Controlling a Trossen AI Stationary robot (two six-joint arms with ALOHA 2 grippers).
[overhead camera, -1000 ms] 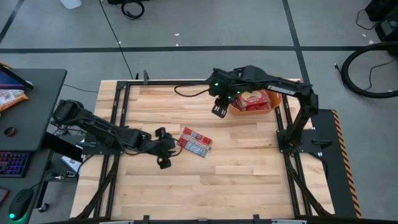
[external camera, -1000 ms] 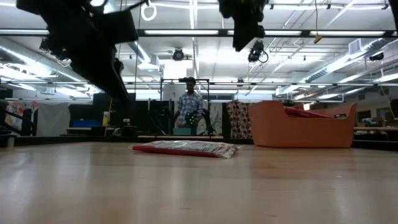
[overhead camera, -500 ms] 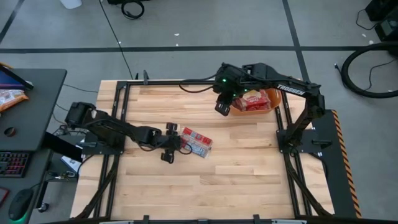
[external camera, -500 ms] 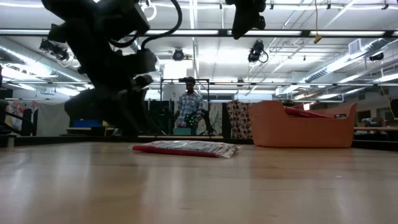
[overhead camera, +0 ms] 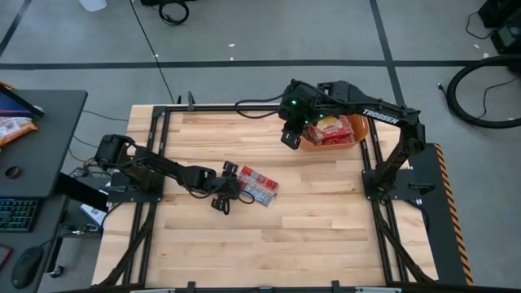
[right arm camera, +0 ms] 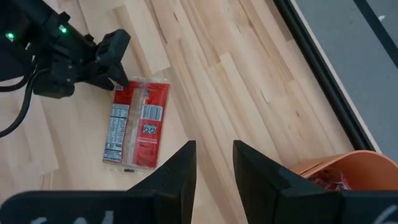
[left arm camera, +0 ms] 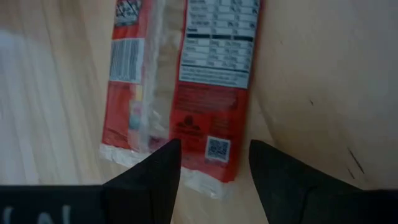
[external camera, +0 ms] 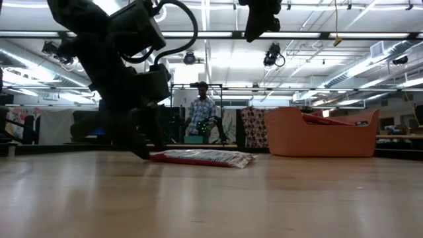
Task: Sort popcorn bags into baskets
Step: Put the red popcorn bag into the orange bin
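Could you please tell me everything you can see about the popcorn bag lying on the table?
The popcorn bag is a flat, glossy red packet, printed back facing up: white nutrition panel, barcode, small square code, crimped clear end seams. It lies flat near the middle of the wooden table, apart from the orange tub. The left tool stands open at one short end.

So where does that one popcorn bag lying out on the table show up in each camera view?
High view: popcorn bag mid-table, at the left gripper.
Low view: flat on the wood at centre, orange basket to its right.
Left wrist view: just ahead of the open fingers.
Right wrist view: on the wood beyond the fingers.
Shared landmark: the left gripper at the bag's end.
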